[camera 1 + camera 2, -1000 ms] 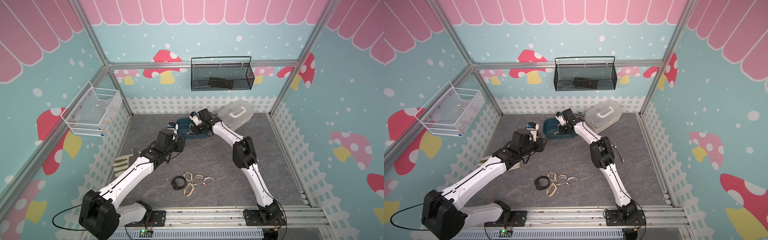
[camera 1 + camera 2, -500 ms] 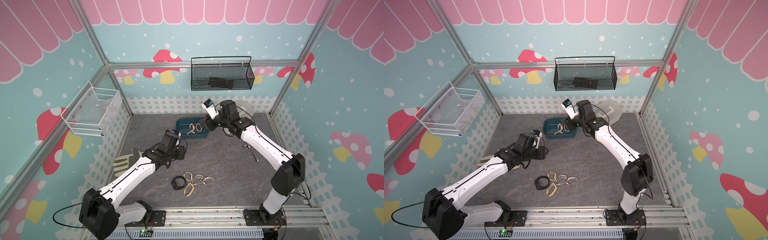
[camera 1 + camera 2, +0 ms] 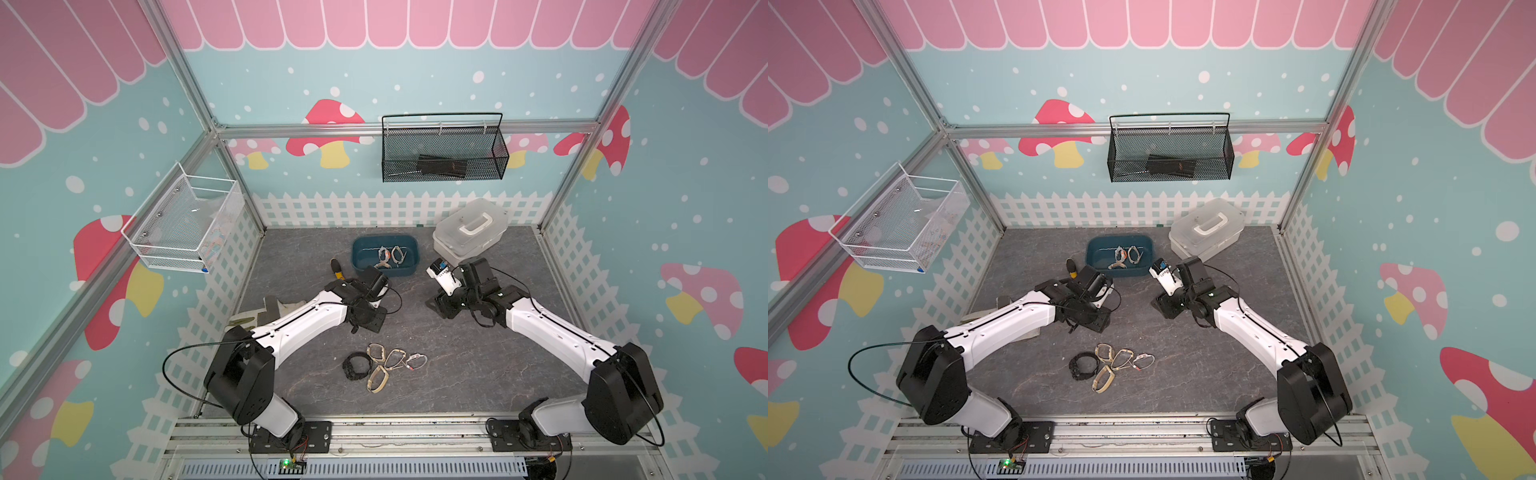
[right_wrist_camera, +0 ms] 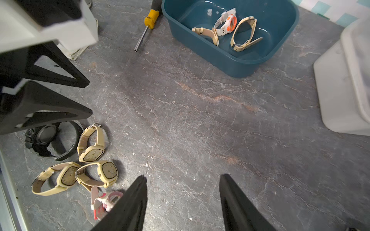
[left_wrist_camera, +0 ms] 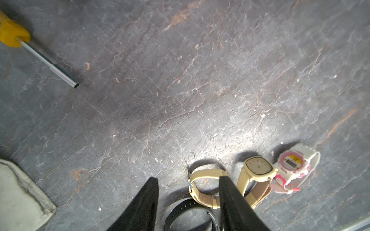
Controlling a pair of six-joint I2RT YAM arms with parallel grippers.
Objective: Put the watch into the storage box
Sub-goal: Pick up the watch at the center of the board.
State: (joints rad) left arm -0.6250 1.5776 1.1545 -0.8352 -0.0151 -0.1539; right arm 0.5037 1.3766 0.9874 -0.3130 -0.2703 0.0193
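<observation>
Both grippers, left [image 5: 186, 202] and right [image 4: 182, 202], apart, empty; storage box [image 4: 280, 40] holds three watches; five on floor.

The right hand [image 4: 183, 198] has left the storage box [image 3: 384, 262], now empty and parted.

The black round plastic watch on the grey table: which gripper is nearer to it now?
Left. The left gripper hangs open just behind the black round plastic watch. The right gripper is open too, farther off, past the beige watches.
</observation>
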